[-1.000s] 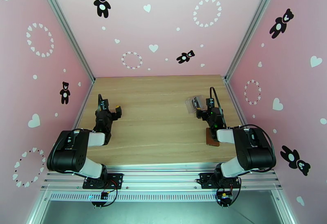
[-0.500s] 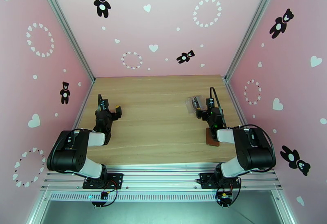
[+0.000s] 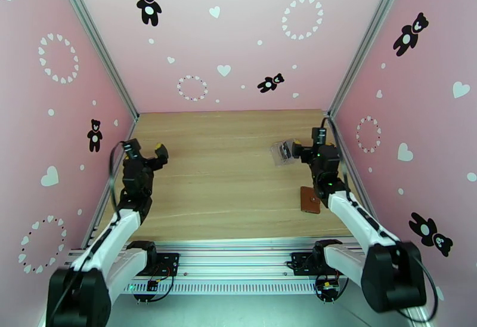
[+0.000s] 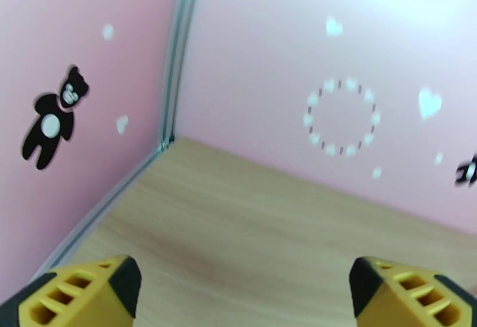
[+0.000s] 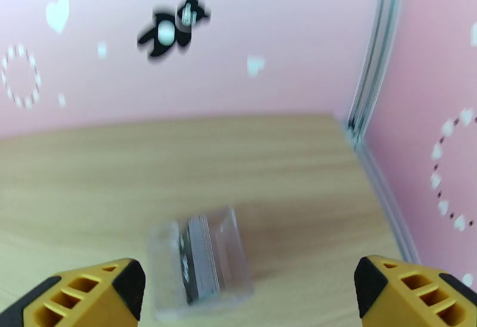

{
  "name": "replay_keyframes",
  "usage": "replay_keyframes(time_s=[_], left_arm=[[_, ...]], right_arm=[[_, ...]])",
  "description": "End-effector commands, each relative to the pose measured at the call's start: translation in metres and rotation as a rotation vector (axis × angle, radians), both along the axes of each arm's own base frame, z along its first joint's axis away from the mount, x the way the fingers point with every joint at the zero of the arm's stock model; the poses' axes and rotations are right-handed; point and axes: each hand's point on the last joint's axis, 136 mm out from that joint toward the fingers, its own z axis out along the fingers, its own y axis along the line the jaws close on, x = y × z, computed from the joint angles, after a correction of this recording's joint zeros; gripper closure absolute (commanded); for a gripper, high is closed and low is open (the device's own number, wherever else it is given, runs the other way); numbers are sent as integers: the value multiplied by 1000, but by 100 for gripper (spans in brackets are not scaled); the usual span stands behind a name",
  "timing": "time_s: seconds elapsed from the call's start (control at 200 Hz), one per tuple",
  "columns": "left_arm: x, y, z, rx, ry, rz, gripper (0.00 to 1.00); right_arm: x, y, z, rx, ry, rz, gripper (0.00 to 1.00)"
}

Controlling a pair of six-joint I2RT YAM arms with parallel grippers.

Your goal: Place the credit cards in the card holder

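The credit cards (image 5: pixel 200 255) are a dark stack standing on edge inside a clear plastic case (image 5: pixel 229 233), which lies on the wooden table at the right (image 3: pixel 280 153). The card holder (image 3: pixel 309 199), a small brown wallet, lies shut nearer the front, beside the right forearm. My right gripper (image 3: pixel 302 148) hovers just to the right of the case, open, its yellow fingertips (image 5: pixel 95 295) wide apart with nothing between them (image 5: pixel 247 292). My left gripper (image 3: pixel 149 154) is held over the table's left side, also open and empty (image 4: pixel 238 289).
Pink walls with bear and heart prints close in the table on three sides, with metal corner posts (image 3: pixel 346 77). The left wall's base rail (image 4: pixel 107 203) runs close to my left gripper. Bare wood (image 3: pixel 226 167) lies between the two arms.
Both arms have unfolded and reached up and forward. The left gripper moved left and toward the back. The right arm lifted off the brown wallet, which now lies in full view.
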Motion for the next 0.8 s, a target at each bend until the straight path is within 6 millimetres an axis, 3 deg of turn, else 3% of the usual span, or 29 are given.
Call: replay_keyframes(time_s=[0.0,0.045,0.115,0.205,0.29,0.39,0.475,0.626,0.681,0.791], left_arm=[[-37,8,-46,-311,193,117,2],[-38,-12,-35,-352,204,2,1],[-43,-42,-20,-453,256,-147,3],[-53,-87,17,-503,321,-393,6],[-71,-109,31,-481,405,-520,7],[-94,-112,35,-408,460,-564,7],[-104,-108,23,-346,472,-560,6],[-105,-103,-9,-341,505,-531,7],[-103,-105,-18,-349,530,-537,7],[-102,-108,-17,-339,544,-559,8]], right_arm=[[-41,-31,-43,165,252,-259,1],[-53,-36,-48,202,295,-311,1],[-60,-26,-58,228,356,-265,1],[-80,-27,-79,260,458,-309,1],[-102,-32,-99,283,548,-377,1],[-116,-27,-117,274,637,-356,1],[-124,-22,-131,277,703,-332,1],[-130,8,-165,338,872,-200,5],[-130,22,-179,367,940,-130,12],[-132,39,-200,381,1041,-62,19]])
